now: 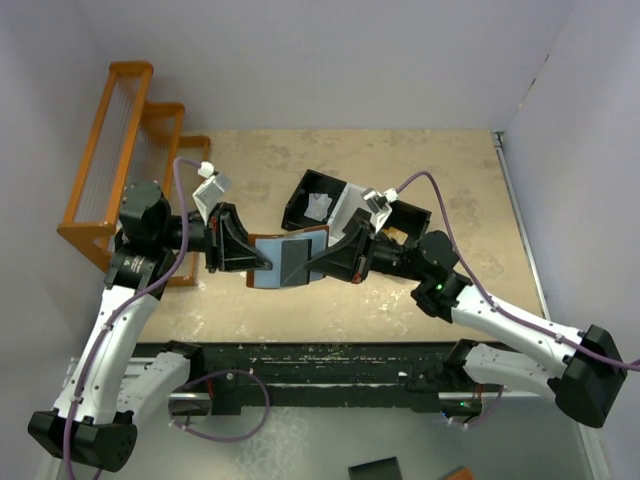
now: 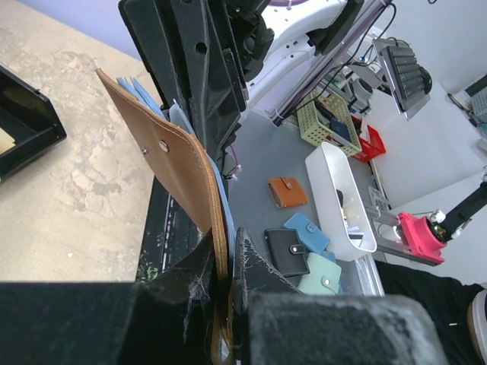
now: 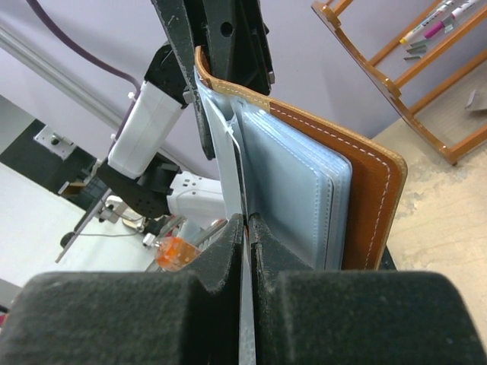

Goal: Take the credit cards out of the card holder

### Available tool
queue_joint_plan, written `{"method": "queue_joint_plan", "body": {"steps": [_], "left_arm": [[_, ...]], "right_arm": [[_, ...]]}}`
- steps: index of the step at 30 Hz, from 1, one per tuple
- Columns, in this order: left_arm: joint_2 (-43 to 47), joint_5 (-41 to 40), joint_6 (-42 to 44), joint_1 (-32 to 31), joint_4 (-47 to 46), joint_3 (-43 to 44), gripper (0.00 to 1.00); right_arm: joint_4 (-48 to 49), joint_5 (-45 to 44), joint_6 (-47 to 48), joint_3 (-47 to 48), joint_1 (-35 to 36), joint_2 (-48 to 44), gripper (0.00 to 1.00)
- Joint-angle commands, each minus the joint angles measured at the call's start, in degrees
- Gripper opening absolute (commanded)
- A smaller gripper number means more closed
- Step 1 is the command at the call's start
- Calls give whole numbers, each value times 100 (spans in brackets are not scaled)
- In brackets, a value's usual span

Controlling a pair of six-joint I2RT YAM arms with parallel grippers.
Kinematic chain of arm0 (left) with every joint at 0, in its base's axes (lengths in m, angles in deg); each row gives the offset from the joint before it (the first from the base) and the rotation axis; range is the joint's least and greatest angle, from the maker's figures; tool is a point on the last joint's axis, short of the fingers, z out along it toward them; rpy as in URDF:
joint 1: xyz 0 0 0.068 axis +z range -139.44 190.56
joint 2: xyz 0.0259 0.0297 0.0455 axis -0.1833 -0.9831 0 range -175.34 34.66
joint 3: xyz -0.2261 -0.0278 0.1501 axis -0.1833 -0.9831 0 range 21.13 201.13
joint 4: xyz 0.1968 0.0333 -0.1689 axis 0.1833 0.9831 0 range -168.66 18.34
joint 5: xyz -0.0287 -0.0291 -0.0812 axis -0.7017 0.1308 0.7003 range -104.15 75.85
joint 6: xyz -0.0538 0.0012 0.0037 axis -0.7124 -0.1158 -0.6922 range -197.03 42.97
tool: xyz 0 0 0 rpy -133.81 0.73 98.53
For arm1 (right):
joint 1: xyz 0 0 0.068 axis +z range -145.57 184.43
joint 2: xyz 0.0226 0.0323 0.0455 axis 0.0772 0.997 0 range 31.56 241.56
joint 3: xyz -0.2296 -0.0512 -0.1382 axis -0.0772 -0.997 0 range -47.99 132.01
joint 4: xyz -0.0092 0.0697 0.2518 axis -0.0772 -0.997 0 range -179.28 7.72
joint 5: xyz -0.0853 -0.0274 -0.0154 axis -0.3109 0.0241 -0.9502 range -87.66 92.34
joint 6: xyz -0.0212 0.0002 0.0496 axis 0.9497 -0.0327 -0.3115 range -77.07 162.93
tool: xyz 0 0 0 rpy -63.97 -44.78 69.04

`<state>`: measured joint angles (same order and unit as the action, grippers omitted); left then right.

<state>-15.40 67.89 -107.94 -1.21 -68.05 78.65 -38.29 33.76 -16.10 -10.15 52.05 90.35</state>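
The card holder point(image 1: 283, 262) is hanging in the air over the middle of the table point(image 1: 440, 170), stretched between the two grippers. In the top view its long axis is running from 9 o'clock to 3 o'clock, and it is lying open with the lining facing up. Its brown leather edge is sitting on the 12 o'clock side, and the pale blue-grey sleeves are spreading toward 6 o'clock. A dark rectangle point(image 1: 297, 262) is showing in the right half; whether it is a card cannot be told.

The left gripper point(image 1: 252, 260) is pinching the 9 o'clock end. In its wrist view the fingers point(image 2: 199, 268) are pressing together on the brown cover point(image 2: 179, 163), which is carrying a small metal snap stud point(image 2: 163, 144).

The right gripper point(image 1: 318, 258) is gripping the 3 o'clock end. Its fingertips point(image 3: 228, 236) are squeezing one thin pale leaf, with the sleeve stack point(image 3: 293, 182) and white-stitched leather point(image 3: 365, 198) standing just beside.

The black-and-white tray point(image 1: 349, 203) is sitting at 1 to 2 o'clock from the holder, and an orange rack point(image 1: 125, 150) at 10 o'clock.
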Motion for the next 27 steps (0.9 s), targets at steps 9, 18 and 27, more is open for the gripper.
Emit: {"method": "queue_joint_plan", "body": {"steps": [9,18,27], "left_arm": [[-82,-151,-2077,-53,-2351,-324,0],[-98,-491,-1494,-53,-1726,-248,0],[-142,-638,-758,-53,-804,-72,1]], "right_arm": [[392,-66,-149,323,11,-30,15],[496,-51,-279,267,20,-195,5],[514,-190,-302,455,113,129,0]]}}
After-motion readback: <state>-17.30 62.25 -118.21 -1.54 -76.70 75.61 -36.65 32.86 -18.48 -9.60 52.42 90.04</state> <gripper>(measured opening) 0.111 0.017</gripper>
